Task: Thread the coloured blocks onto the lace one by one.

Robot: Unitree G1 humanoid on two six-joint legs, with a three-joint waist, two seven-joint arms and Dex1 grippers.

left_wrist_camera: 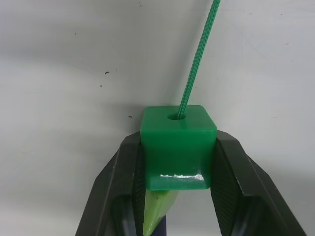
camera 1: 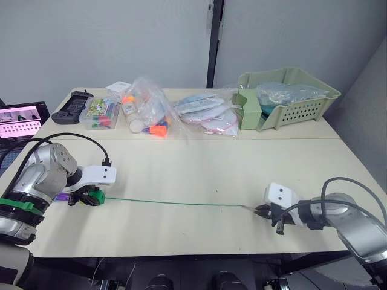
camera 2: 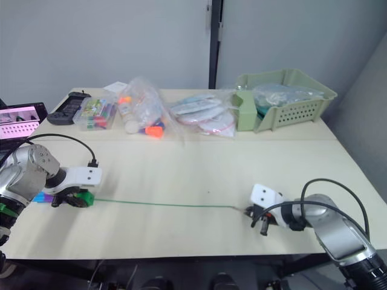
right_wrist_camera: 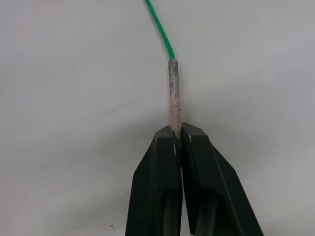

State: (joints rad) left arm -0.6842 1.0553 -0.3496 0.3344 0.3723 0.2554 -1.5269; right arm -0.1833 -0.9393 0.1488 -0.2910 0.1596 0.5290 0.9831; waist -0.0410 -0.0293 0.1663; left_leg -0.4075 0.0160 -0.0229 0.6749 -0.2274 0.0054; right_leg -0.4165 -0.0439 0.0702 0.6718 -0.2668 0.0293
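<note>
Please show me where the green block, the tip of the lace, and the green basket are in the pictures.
green block (left_wrist_camera: 178, 142), left wrist view, on its front face below the hole.
lace tip (right_wrist_camera: 173, 93), right wrist view, on the middle of the stiff pale part.
green basket (camera 1: 302, 110), left eye view, on its perforated front wall.

We see a bright green lace (camera 1: 169, 203) with a braided weave, ending in a dull, pale grey tip (right_wrist_camera: 174, 93) with darker speckles. The block (left_wrist_camera: 178, 146) on it is a solid, deeper green; behind it sit a yellow-green block (left_wrist_camera: 156, 209) and a purple one (camera 2: 41, 197). The fingers (left_wrist_camera: 118, 187) on both grippers are black, the wrist housings white. Our table (camera 1: 199, 175) is pale cream. At the back stand a sage-green basket (camera 1: 289, 99), a black controller (camera 1: 72, 107), a clear box of multicoloured pieces (camera 1: 101, 113), and clear bags showing orange, white and pink-edged contents (camera 1: 151, 112). A screen (camera 1: 21, 119) glows pink.
</note>
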